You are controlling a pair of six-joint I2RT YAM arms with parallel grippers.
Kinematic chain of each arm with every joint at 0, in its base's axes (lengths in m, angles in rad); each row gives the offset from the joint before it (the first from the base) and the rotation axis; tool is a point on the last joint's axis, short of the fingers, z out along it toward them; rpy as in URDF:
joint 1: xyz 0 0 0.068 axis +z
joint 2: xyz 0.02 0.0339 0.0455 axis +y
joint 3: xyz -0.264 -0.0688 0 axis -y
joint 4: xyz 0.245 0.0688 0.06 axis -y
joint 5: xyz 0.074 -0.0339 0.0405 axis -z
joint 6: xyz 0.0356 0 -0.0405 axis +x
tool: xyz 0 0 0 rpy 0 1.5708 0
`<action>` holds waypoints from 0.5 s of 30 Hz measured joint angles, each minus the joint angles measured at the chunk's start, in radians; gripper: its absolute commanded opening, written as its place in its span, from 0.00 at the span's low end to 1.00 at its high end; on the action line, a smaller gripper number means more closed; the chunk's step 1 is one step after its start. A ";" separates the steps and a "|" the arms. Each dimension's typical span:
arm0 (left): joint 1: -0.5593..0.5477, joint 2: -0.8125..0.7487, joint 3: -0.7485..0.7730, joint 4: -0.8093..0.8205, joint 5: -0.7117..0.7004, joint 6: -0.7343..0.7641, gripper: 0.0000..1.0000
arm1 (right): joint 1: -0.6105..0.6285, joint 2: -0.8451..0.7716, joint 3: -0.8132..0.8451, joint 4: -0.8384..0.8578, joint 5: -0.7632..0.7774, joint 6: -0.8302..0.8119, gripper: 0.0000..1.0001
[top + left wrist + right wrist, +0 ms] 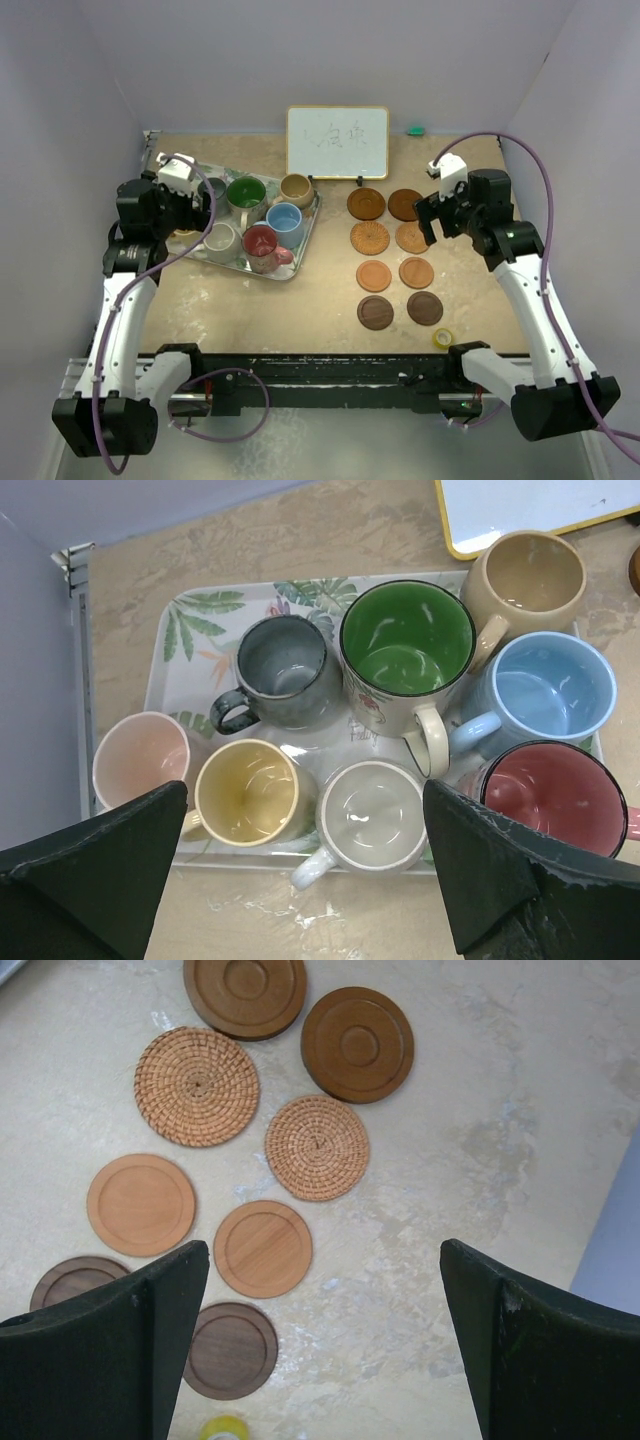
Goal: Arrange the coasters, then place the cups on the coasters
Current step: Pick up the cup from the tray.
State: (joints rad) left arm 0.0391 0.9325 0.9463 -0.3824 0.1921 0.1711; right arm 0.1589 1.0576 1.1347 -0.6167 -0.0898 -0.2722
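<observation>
**Turning from coasters to cups**

The coasters [370,238] lie in two columns of four on the right half of the table [320,290], so the arranging looks finished and the cup-carrying step seems about to begin. The right gripper [322,1250] hangs over that grid with its jaws spread wide and nothing between them. The left gripper [302,810] hovers above the leaf-patterned tray [200,620] on the left, equally wide and empty. All the cups [405,640] stand on that tray, none on a coaster.

The next move, as I judge it, is for the left gripper to drop onto one rim or handle. The mugs are packed close, so a near-edge one such as the white cup [370,815] looks easiest.

Coasters, eight: two ringed dark wood, two woven, two plain orange, two dark brown. Cups, eight — grey, green, tan, blue, red, white, yellow, pink.
</observation>
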 measured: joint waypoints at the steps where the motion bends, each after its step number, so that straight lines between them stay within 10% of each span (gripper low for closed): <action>1: 0.000 0.014 0.000 0.001 0.000 -0.001 0.98 | 0.000 -0.006 0.000 0.003 0.007 0.000 1.00; 15: 0.000 0.169 0.006 0.055 0.024 -0.022 0.98 | 0.000 0.013 -0.017 0.005 0.053 -0.001 1.00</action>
State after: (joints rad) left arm 0.0391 1.1011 0.9520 -0.3275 0.2161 0.1490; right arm 0.1589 1.0702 1.1175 -0.6121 -0.0364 -0.2733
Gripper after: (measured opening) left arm 0.991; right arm 0.998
